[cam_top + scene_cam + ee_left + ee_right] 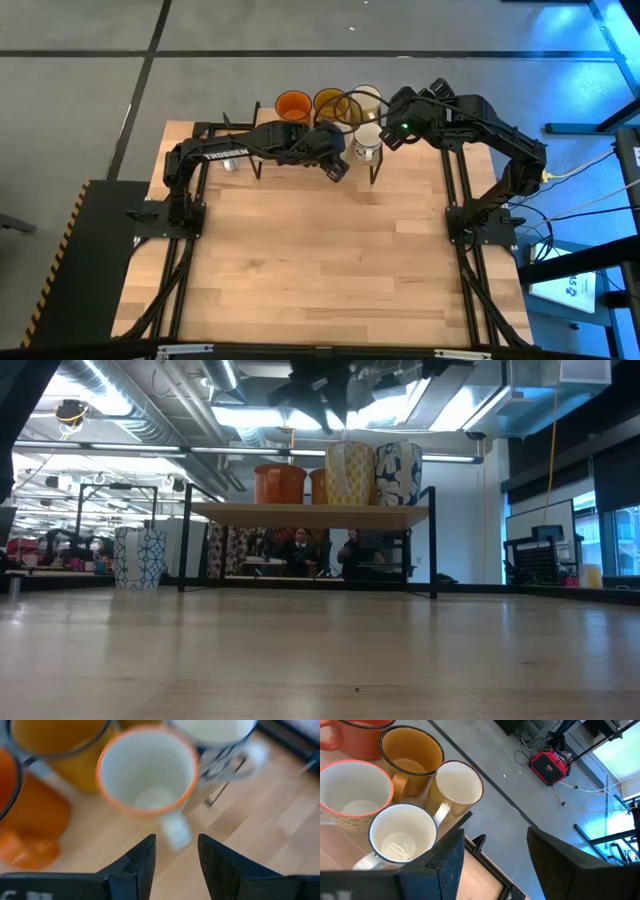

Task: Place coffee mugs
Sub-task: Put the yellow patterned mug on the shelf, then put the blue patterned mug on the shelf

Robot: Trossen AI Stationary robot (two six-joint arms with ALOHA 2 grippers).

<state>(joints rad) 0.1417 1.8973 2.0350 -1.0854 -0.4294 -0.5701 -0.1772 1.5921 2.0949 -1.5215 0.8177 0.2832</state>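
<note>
Wood shelf (310, 513), crowded with coffee mugs (330, 103) touching side by side. Above the shelf, left jaws part open, empty, over the orange-rimmed mug (147, 772). Right jaws part open too, empty, at the shelf's end. Might bump a neighbour off the shelf's edge.

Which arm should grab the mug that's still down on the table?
Probably the left. The patterned mug stands beside the shelf's left end, on the left arm's side. The left gripper is open; the right gripper is over the shelf's right end.
</note>
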